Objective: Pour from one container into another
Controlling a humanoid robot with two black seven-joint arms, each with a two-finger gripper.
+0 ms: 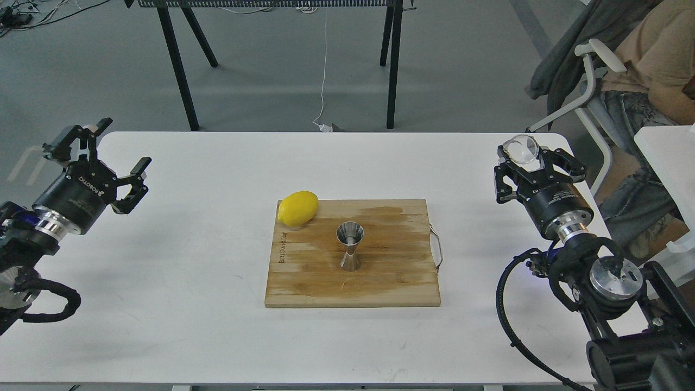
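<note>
On the white tabletop [190, 282], in the head view, a wooden board [391, 271] lies in the middle. A shiny steel jigger [350, 247] stands upright on the board, near its middle. A yellow lemon [298, 208] sits on the far left corner of the board, well apart from the jigger.

At the right side, the right tool [525, 157] is up above the tabletop's far right part. Its two fingers are closed around a small clear glass cup [521, 150]. The cup is tipped, with its round shape facing this way. It is far from the jigger.

At the left side, the left tool [117, 149] hangs over the left edge of the tabletop. Its fingers are spread wide apart. It holds nothing and touches nothing.

A person in a brown shirt [659, 60] sits on a chair beyond the right corner.
</note>
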